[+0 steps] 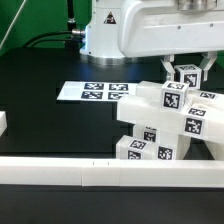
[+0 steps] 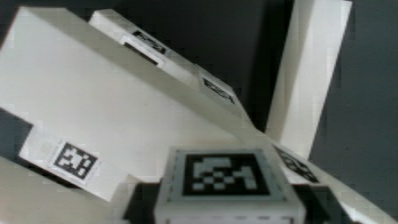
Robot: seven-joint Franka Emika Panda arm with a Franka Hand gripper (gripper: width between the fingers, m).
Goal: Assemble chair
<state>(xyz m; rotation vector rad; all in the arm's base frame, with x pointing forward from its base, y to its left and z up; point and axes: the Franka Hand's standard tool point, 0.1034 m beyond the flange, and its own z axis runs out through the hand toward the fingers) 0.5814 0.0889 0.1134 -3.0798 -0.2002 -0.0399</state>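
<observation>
Chair (image 1: 165, 125): glossy white chunky blocks, square tags.

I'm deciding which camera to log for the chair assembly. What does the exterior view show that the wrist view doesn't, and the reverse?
Only the exterior view shows the marker board on the black table, the long white rail in front, the robot's base, and the gripper closed on a tagged piece. Only the wrist view gives a close look at that tag and the slanted panels' edges. Both show the white tagged chair parts.
</observation>
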